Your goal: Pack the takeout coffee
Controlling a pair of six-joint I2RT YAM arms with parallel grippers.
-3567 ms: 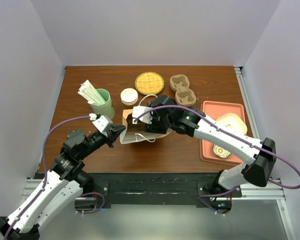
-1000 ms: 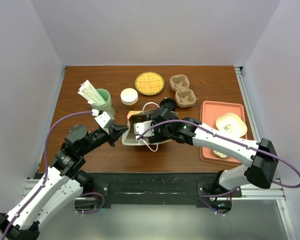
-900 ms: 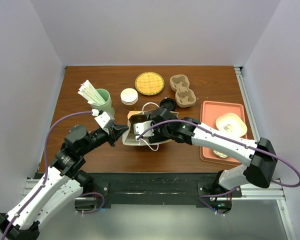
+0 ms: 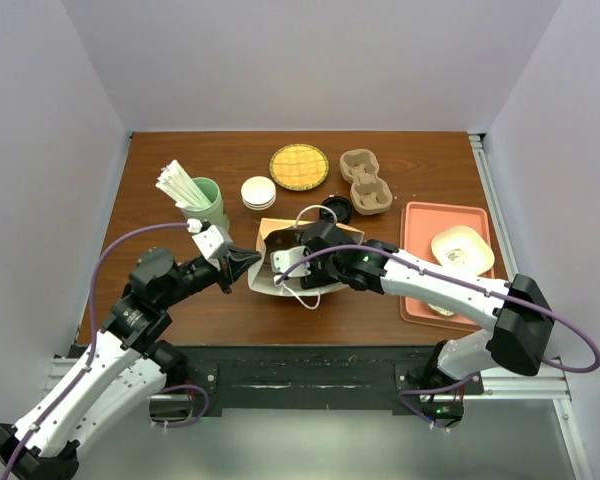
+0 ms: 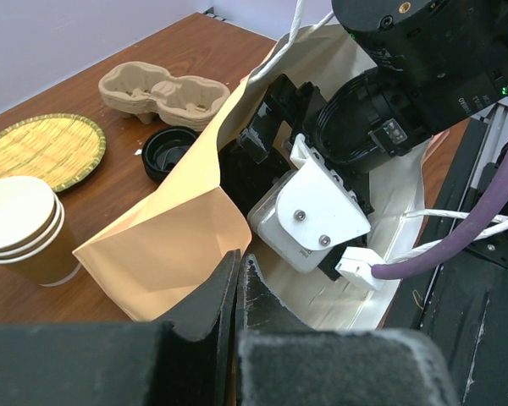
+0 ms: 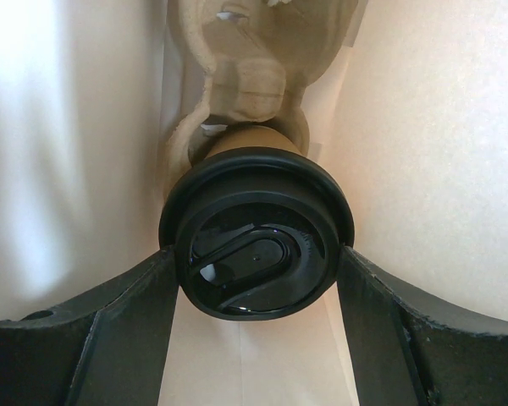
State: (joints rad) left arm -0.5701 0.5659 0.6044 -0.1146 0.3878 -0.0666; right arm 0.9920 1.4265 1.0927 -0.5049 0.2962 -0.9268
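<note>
Nearest you, your left tool (image 5: 239, 264) is clenched on an edge of the paper bag (image 5: 165, 228), which stands upright on the counter (image 4: 430, 170) with its mouth gaping. That pinch looks to be what props the mouth open, so do not let go of it until the right arm is clear of the bag.

Inside the mouth, your right tool (image 6: 256, 269) is grasping the takeout coffee (image 6: 252, 241). One of its fingers (image 6: 110, 338) presses on each side of the black lid's rim. The lid faces the wrist camera and the kraft body points deeper into the bag. The cup sits squarely between the fingertips, not off to one side.

Deeper in the bag, the cup's foot meets the nearest ring of a pulp carrier (image 6: 241, 76). You cannot tell from here whether it is fully home.

I judge the step in hand to be seating the cup and then letting go. Push straight along the cup's own axis without twisting. The grip is on the lid alone, and a sideways load could pop it off. Open only a little, because the bag's walls stand close beside both fingers. Then back out along the same line you came in on.
</note>
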